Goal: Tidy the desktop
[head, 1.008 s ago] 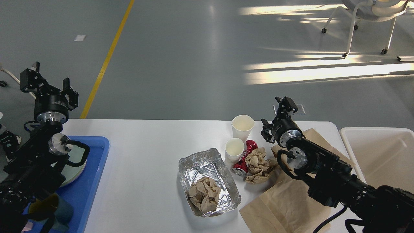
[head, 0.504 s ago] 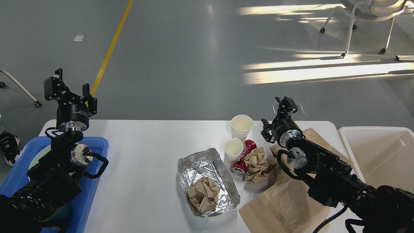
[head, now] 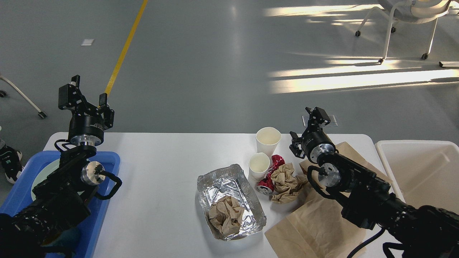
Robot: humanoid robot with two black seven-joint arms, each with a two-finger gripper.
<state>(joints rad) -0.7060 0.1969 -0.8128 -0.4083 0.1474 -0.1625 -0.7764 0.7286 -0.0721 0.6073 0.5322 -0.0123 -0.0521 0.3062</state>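
Your left pincer (head: 87, 100) hung above desk (head: 161, 172) far-left corner, fingers apart, holding nothing. Your right pincer (head: 309, 126) sat near far edge beside taller paper cup (head: 268, 139); open or closed, cannot tell. Foil tray (head: 231, 200) with crumpled paper lay mid-desk, blue tray (head: 104, 200) at left end.

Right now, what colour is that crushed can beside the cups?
Shiny red crushed can, seen in the head view.

A white desktop (head: 161, 172) is being observed; blue tray (head: 107, 179), silver foil container (head: 247, 190), brown crumpled paper (head: 226, 213), two cream paper cups (head: 268, 139), red crushed can (head: 272, 170), and tan paper bag (head: 315, 225) are being recorded.
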